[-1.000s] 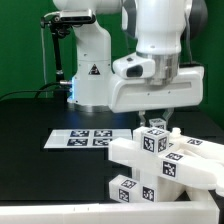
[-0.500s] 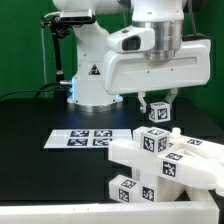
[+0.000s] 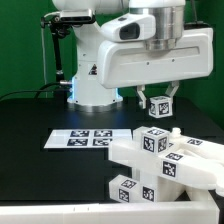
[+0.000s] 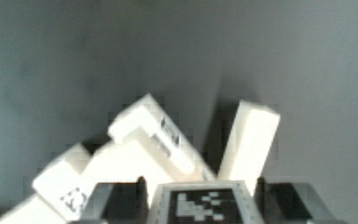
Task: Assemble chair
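Note:
My gripper (image 3: 158, 97) is shut on a small white tagged chair piece (image 3: 158, 107) and holds it in the air above the other parts. In the wrist view the same piece (image 4: 204, 204) sits between the two dark fingers (image 4: 119, 203), tag facing the camera. Below, a cluster of white chair parts (image 3: 165, 160) with square tags lies at the exterior view's lower right. In the wrist view these show as slanted white blocks (image 4: 131, 140) and an upright post (image 4: 247, 135) on the dark table.
The marker board (image 3: 85, 139) lies flat on the black table at the exterior view's left of the parts. The robot base (image 3: 92, 70) stands behind it. A white edge runs along the front.
The gripper has risen with the tagged piece, from just above the parts cluster to well clear of it.

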You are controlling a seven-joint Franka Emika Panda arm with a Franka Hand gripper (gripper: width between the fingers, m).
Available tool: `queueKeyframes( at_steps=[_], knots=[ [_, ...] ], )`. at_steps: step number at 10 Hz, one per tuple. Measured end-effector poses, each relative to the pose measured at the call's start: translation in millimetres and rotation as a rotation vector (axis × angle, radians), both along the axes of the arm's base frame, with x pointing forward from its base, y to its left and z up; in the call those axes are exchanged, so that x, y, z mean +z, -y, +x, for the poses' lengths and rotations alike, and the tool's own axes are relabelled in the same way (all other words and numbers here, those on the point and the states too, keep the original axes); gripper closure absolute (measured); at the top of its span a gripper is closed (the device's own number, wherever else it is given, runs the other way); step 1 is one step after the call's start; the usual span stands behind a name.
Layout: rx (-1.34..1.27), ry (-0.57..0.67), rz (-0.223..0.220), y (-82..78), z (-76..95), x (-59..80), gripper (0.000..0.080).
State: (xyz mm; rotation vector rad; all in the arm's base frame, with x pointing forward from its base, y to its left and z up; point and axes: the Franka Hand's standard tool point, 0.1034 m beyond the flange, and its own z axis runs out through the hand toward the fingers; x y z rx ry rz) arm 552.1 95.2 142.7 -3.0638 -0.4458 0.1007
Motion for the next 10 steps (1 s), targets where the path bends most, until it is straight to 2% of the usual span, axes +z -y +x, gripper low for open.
queueKeyframes(
  at_steps=[1, 2, 3, 7, 10],
  knots=[
    [0.044, -0.02, -0.003, -0.3, 23.1, 2.8, 0.0515],
    [0.035, 0.003, -0.006, -1.6, 28.0, 1.2, 0.0515],
    [0.033, -0.003, -0.005, -0.6, 22.8, 0.2, 0.0515],
    [0.054, -0.008, -0.008, 0.7, 22.5, -1.0, 0.0515],
    [0.14, -0.022, -0.03, -2.3, 19.7, -7.0, 0.0515]
  ],
)
